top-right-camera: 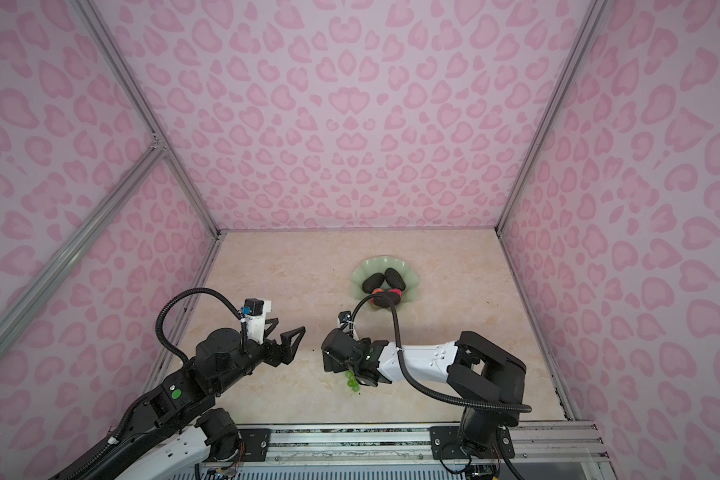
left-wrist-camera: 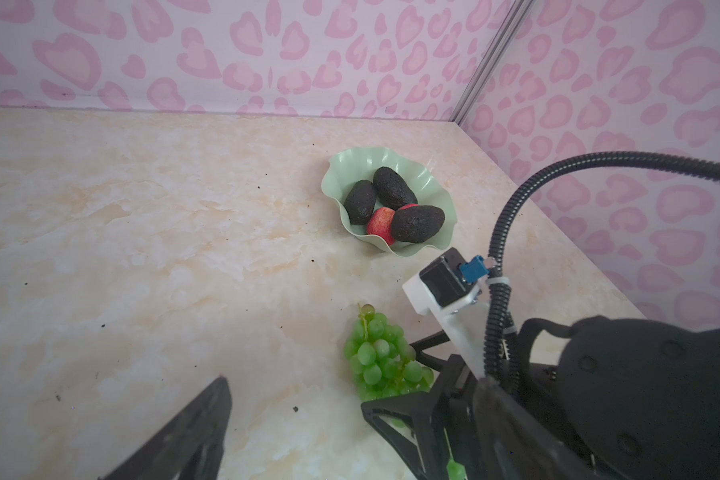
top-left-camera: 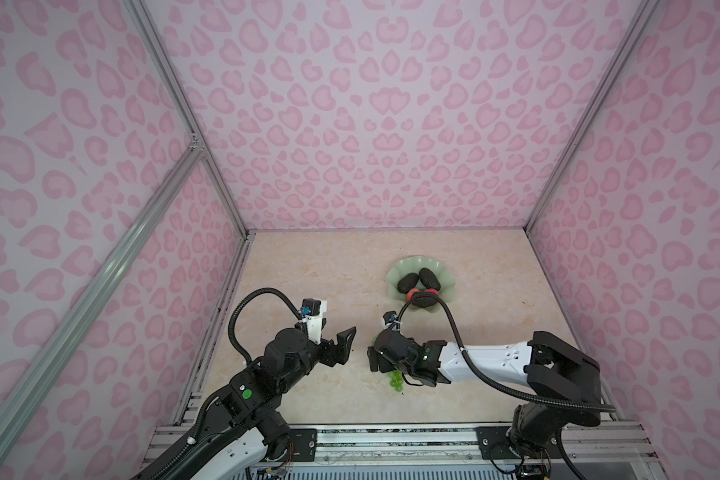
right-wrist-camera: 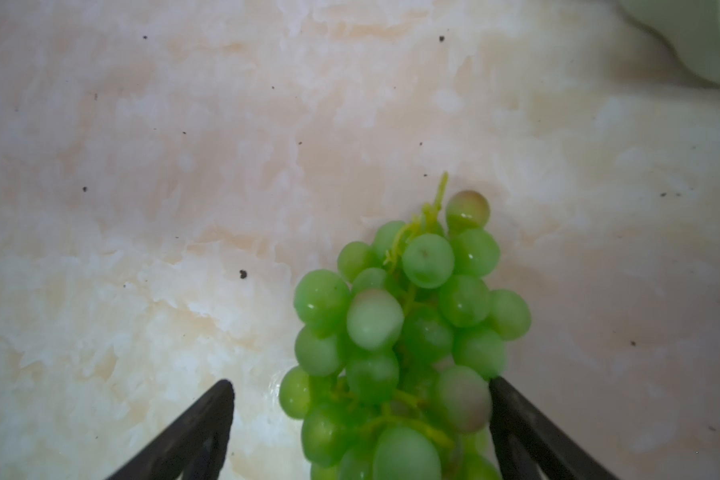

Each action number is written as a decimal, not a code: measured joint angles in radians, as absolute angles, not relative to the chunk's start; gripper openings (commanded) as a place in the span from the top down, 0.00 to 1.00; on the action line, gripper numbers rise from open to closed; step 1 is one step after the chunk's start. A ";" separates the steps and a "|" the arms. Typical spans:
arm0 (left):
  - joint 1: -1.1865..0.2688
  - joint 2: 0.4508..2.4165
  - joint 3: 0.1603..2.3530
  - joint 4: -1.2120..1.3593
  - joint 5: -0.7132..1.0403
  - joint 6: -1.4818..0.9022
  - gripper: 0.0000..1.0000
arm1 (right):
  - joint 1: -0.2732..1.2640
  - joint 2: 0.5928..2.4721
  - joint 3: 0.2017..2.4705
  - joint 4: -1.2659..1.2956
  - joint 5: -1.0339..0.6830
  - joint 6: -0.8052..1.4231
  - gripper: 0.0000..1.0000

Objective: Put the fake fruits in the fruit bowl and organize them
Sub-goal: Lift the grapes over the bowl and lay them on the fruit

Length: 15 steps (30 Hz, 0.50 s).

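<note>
The pale green fruit bowl (top-left-camera: 395,266) (left-wrist-camera: 337,166) sits toward the back right of the table. It holds three dark avocados (top-left-camera: 429,277) (left-wrist-camera: 393,187) and red apples (top-left-camera: 411,296) (left-wrist-camera: 380,222). The bunch of green grapes (top-left-camera: 395,381) (left-wrist-camera: 381,357) (right-wrist-camera: 400,332) lies on the table in front of the bowl. My right gripper (top-left-camera: 374,357) (right-wrist-camera: 360,382) is open and low over the bunch. Its fingers straddle the grapes, and one fingertip (right-wrist-camera: 504,390) is against a grape. My left gripper (top-left-camera: 337,332) hovers open and empty to the left of the grapes.
The marble-patterned tabletop (top-left-camera: 308,270) is walled on three sides by pink patterned panels. A metal rail (top-left-camera: 391,440) runs along the front edge. The right arm's black cable (top-left-camera: 454,328) arcs over the near rim of the bowl.
</note>
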<state>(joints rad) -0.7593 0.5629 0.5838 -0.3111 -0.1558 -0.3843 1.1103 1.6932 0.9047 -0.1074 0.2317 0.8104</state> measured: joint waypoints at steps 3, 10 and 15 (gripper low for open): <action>-0.760 0.555 0.584 -0.311 -0.156 -0.385 0.08 | 1.110 1.739 0.940 -0.126 0.249 0.832 0.32; -0.760 0.551 0.584 -0.311 -0.156 -0.392 0.08 | 1.111 1.754 0.946 -0.118 0.284 0.862 0.60; -0.760 0.551 0.583 -0.311 -0.156 -0.392 0.08 | 1.110 1.711 0.918 -0.099 0.299 0.871 0.70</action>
